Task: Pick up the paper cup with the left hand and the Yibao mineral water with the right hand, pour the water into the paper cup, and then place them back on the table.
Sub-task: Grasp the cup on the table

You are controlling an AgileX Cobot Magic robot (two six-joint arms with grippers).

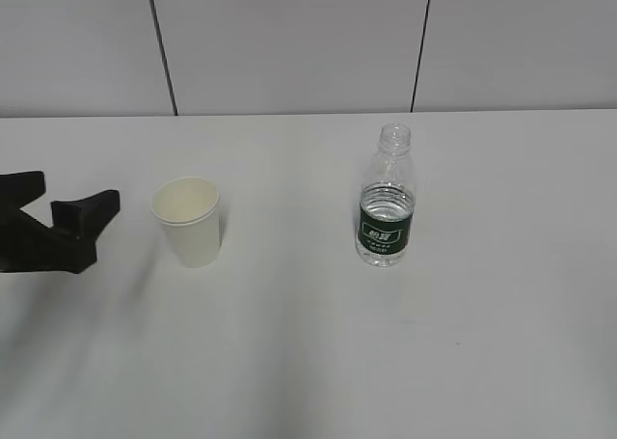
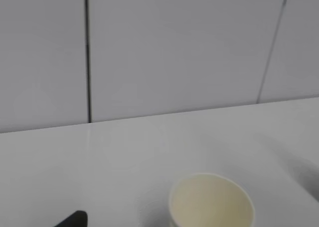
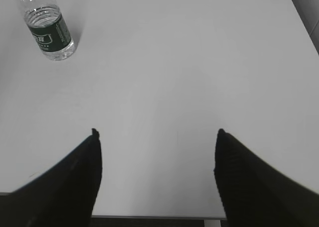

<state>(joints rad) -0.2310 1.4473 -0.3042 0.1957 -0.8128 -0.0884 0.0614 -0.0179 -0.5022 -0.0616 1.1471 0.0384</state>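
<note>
The paper cup stands upright and empty on the white table, left of centre. The Yibao mineral water, capless with a dark green label, stands upright to its right. My left gripper is at the left edge, open and empty, a short way left of the cup and not touching it. In the left wrist view the cup is at the bottom and one fingertip shows at the lower left. My right gripper is open and empty above the table's near edge, with the bottle far off at upper left. It is out of the exterior view.
A pale panelled wall stands behind the table. The table's near edge runs below the right gripper's fingers, and its right edge shows at upper right. Bare tabletop lies between the cup and the bottle.
</note>
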